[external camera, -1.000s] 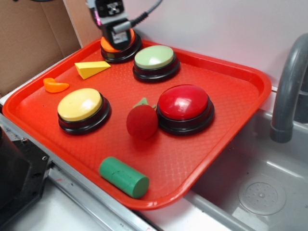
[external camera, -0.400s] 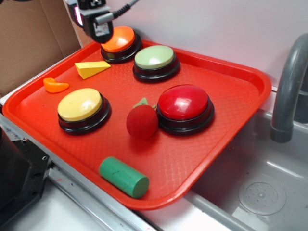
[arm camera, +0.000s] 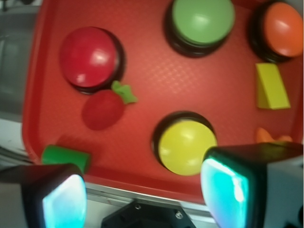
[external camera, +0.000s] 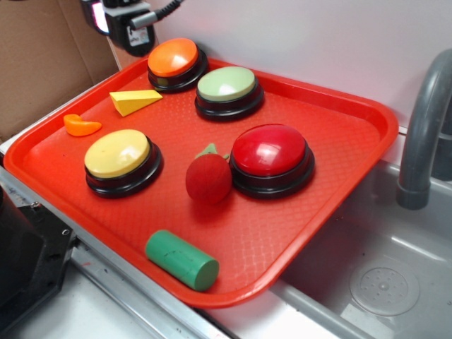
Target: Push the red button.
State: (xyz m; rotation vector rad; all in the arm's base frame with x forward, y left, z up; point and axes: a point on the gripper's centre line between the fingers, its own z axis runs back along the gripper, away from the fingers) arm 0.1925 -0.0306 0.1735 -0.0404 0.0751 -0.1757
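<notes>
The red button [external camera: 270, 150] is a large glossy red dome on a black base, right of centre on the red tray [external camera: 332, 134]. In the wrist view the red button [arm camera: 88, 56] lies at the upper left. My gripper [external camera: 127, 32] hovers high over the tray's left edge, well away from the red button, near the yellow button. From the wrist, the gripper [arm camera: 145, 199] stands open, its two cyan pads [arm camera: 228, 190] wide apart with nothing between them.
The tray also holds a green button [external camera: 227, 85], a yellow button [external camera: 118, 154], a red strawberry toy [external camera: 208, 178] touching the red button's base, a yellow wedge [external camera: 134, 101], an orange slice [external camera: 80, 125] and a green cylinder [external camera: 181, 260]. A grey faucet [external camera: 424, 127] and sink [external camera: 381, 282] sit to the right.
The gripper has moved up and to the left, out of the view of the orange button, leaving that button's dome fully uncovered. Nothing on the tray has shifted.
</notes>
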